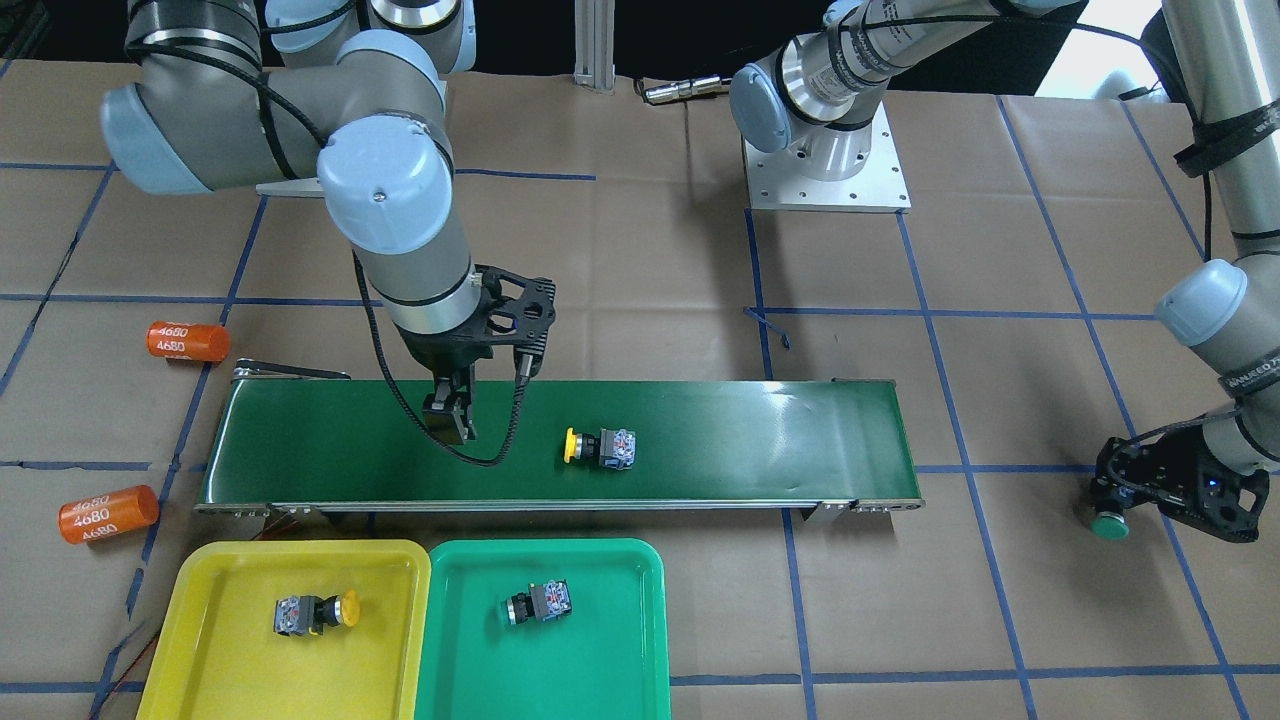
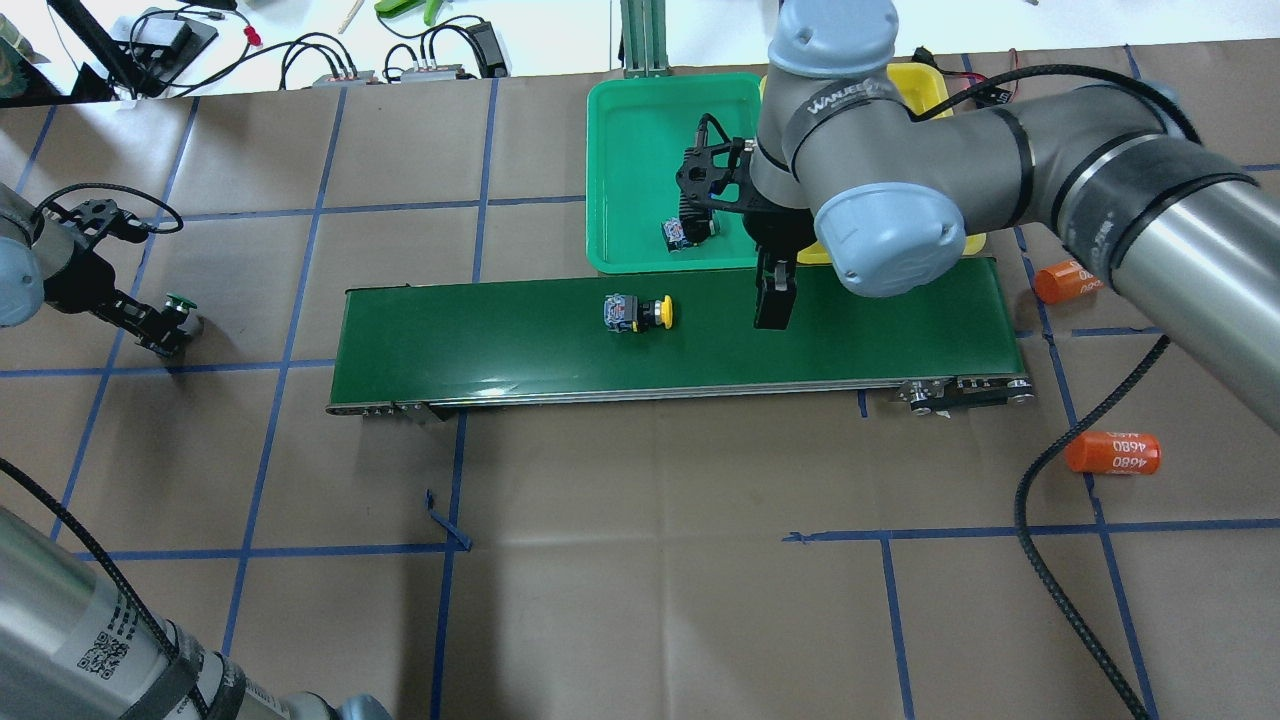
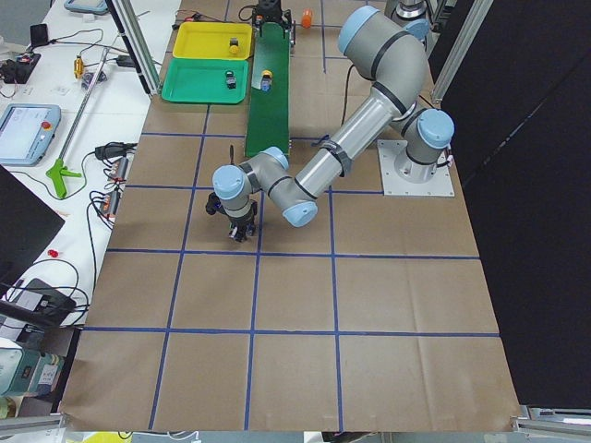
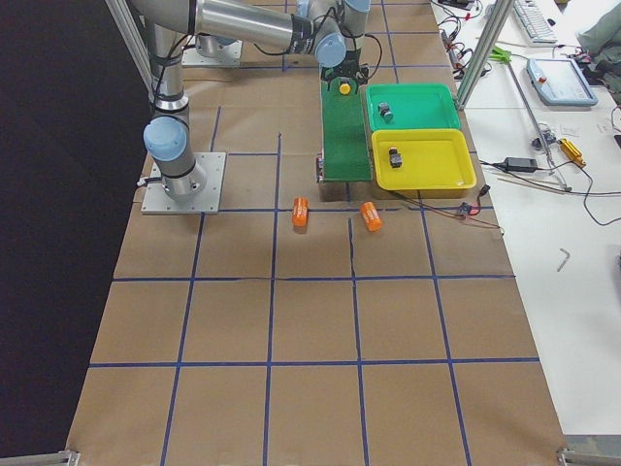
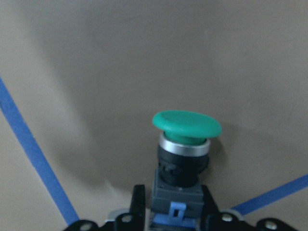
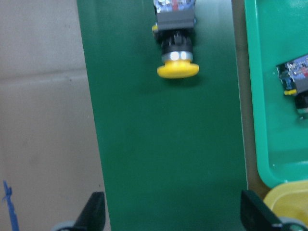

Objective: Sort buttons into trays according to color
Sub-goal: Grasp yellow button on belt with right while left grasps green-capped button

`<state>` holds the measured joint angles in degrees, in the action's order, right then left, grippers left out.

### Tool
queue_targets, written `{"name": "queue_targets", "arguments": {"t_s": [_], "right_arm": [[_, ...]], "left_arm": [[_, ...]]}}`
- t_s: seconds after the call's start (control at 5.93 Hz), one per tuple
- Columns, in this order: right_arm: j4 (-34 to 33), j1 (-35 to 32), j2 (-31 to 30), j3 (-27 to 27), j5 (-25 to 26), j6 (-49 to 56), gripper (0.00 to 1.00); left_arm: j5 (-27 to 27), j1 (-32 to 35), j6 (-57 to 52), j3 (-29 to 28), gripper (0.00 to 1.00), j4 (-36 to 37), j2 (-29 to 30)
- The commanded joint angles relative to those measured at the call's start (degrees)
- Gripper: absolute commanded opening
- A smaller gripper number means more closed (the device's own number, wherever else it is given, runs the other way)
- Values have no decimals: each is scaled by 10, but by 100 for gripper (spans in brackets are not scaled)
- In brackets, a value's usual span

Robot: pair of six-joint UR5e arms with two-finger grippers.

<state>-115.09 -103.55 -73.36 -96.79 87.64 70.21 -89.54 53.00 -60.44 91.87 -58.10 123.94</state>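
A yellow-capped button [image 1: 600,447] lies on its side on the conveyor belt [image 1: 750,440]. My right gripper [image 1: 450,420] hangs open over the belt, a little to the side of that button [image 6: 176,48], with nothing between its fingers. Far off the belt's other end, my left gripper [image 1: 1120,510] is closing on a green-capped button [image 5: 186,126] on the paper. The yellow tray [image 1: 230,660] holds a yellow button [image 1: 315,612]. Beside it, the green tray [image 1: 600,660] holds a green button [image 1: 537,603].
Two orange cylinders marked 4680 [image 1: 187,341] [image 1: 108,514] lie on the paper off the belt's end nearest the yellow tray. The two trays sit side by side against the belt's long edge. Blue tape lines grid the brown paper.
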Motion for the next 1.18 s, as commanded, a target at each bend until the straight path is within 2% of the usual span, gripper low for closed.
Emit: {"name": "queue_targets", "arguments": {"t_s": [0.0,0.17,0.34,0.51,0.84,1.01], "right_arm": [[-77,-45,49,-6,0,-42,100],[-87,-48,57,-6,0,-41,100],[-84,-46,60,-11,1,-19,100],[-89,-38,55,-31,6,48,100],[-118,7,52,-53,9,75,97],[-118,20,52,-59,10,83,78]], "left_arm": [[3,7,-6,4,0,-2,-15],[7,24,-14,8,0,-30,-51],[6,70,-25,10,0,-68,-90],[2,129,-42,9,0,-88,-116],[9,218,-103,9,0,-118,-138],[4,268,-114,3,0,-157,-156]]}}
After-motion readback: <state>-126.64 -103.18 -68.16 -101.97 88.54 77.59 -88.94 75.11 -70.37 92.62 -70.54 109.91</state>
